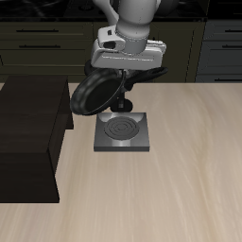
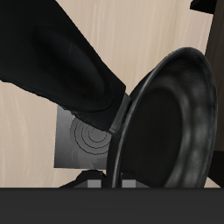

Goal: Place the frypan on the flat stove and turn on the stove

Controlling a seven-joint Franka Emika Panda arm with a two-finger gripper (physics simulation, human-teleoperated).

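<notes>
We see a pale wood-grain worktop [image 1: 189,189] under even light. Behind it runs a row of dark drawer fronts [image 1: 43,43], and a dark brown cabinet block [image 1: 28,142] sits on the worktop's side.

The frypan [image 1: 97,95] is black, with a dark glossy inside that catches pale grey highlights along its rim. The flat stove [image 1: 124,134] is a mid grey square bearing a darker burner of concentric rings. The surface [image 1: 180,189] is pale beige wood with fine light grain. The cabinet block [image 1: 30,142] looks dark brown, nearly black. The hand [image 1: 128,57] is white and grey above, with black fittings.
</notes>
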